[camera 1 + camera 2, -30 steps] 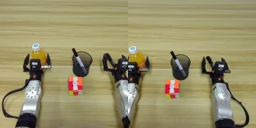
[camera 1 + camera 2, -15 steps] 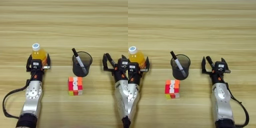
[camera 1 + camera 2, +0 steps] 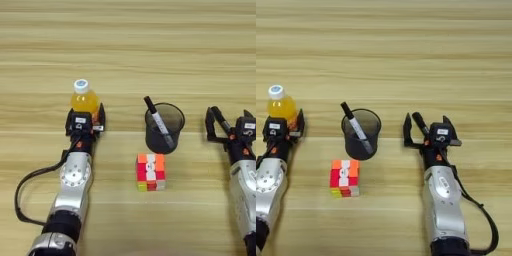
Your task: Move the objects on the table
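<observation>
One bottle (image 3: 84, 99), one cube (image 3: 150, 172), one pen cup (image 3: 164, 128), two markers (image 3: 158, 120).

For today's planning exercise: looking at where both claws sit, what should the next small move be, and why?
Probably keep the left claw closed on the juice bottle: its fingers already grip the upright bottle's base. The right claw hangs open around a second marker, beside the pen cup.

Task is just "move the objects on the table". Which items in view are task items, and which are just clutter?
Task items:
- orange-juice bottle, upright, between the left gripper's jaws
- black mesh pen cup with one marker pen leaning in it
- puzzle cube, in front of the cup
- second marker pen, between the right gripper's jaws

Just there:
- right gripper, jaws open, right of the cup, holding nothing
</observation>
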